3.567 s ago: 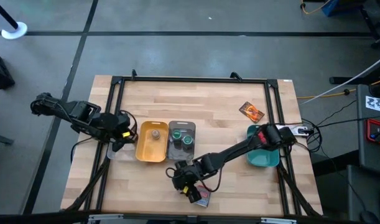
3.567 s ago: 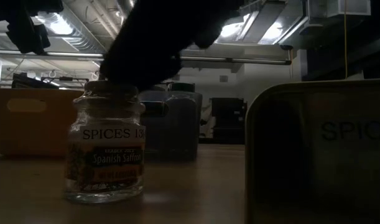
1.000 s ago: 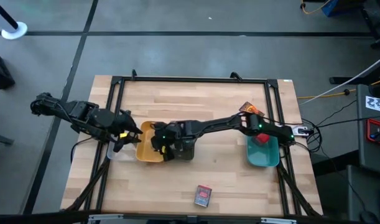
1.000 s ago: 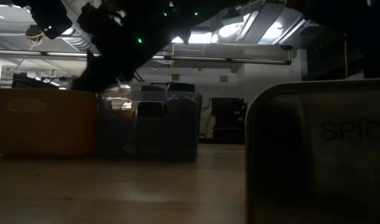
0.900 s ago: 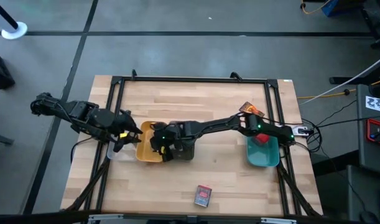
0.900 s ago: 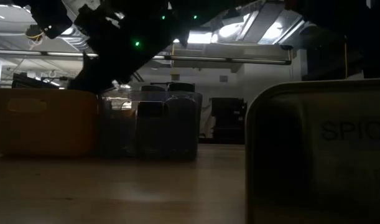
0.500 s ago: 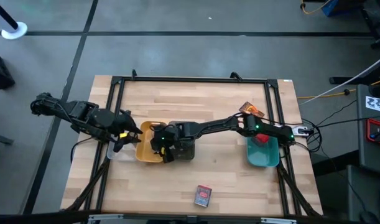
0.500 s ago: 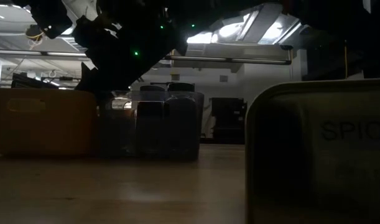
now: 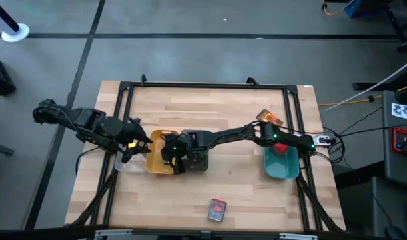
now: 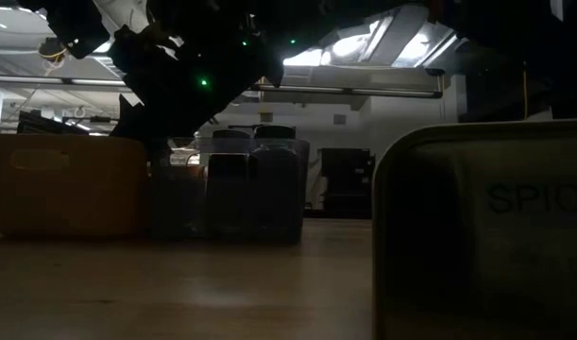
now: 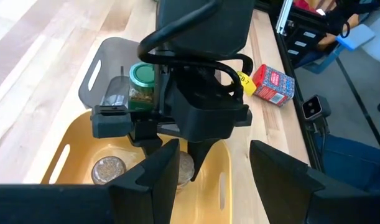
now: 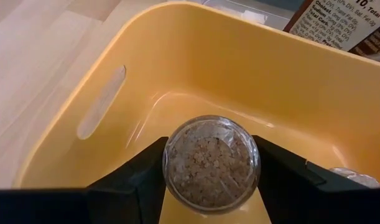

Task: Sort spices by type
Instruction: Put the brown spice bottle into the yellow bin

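Red carton, nearest: a red box (image 9: pixel 218 210) lies flat on the wooden surface (image 9: pixel 243 193) at the near edge, well apart from both arms and from every tray.
Held jar: the right gripper (image 12: pixel 211 186) reaches in from the right and hangs over the right-hand part of the yellow tray (image 9: pixel 154 162); its jaws are clenched on a tan-grey jar (image 12: pixel 211 163), one finger on each side of the glass.
Deciding relation: the jar sits upright between the jaws, its long axis vertical, directly above the tray floor and inside the walls; whether its base touches the floor cannot be told. The judged next step is a straight release.
Yellow tray contents: a second tan-grey jar (image 11: pixel 108 169) stands in it just beside the held one.
Grey tray: it sits touching the yellow tray's right side (image 11: pixel 97 78); a green-lidded jar (image 11: pixel 142 74) shows inside, the rest hidden by the right arm.
Left arm: the left gripper (image 9: pixel 132 145) waits just left of the yellow tray, jaws spread and holding nothing.
Teal tray: at the right edge (image 9: pixel 283 171), with something red in it, likely the other box (image 9: pixel 279 149).
Far item: a brown-orange packet (image 9: pixel 270 119) lies on the surface beyond the teal tray, unsorted.
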Controlling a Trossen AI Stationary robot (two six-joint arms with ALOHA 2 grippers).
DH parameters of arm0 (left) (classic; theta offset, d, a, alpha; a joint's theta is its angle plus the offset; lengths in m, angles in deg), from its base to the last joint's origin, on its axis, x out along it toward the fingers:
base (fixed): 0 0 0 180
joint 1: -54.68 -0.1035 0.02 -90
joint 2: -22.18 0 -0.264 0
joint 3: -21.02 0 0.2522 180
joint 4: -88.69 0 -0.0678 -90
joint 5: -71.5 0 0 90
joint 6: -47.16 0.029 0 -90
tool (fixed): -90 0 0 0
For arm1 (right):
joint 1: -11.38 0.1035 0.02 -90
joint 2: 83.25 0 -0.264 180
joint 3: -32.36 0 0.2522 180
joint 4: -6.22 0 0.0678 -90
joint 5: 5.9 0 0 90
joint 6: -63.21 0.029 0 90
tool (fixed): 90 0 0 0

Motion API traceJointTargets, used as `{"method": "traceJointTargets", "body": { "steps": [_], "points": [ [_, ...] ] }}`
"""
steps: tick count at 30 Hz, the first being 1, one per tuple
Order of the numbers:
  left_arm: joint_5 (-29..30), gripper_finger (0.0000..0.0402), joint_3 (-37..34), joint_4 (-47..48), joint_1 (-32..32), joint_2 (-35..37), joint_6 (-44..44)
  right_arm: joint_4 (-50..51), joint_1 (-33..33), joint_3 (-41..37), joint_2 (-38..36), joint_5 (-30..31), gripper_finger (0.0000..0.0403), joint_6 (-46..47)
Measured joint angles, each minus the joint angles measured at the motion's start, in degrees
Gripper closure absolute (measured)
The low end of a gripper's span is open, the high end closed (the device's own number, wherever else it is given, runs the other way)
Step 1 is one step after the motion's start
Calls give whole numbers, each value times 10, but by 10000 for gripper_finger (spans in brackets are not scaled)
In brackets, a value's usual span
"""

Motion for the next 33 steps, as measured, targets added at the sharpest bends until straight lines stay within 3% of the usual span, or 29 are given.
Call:
{"method": "traceJointTargets", "body": {
  "steps": [15,27,33],
  "points": [
    [5,222,4,-6,0,6,8,-2,1,0,1,34,191,32],
    [153,222,1,-16,0,97,83,-12,1,0,1,72,188,64],
    [180,222,-10,-14,0,116,93,-12,0,-1,1,74,144,75]
  ]
}}
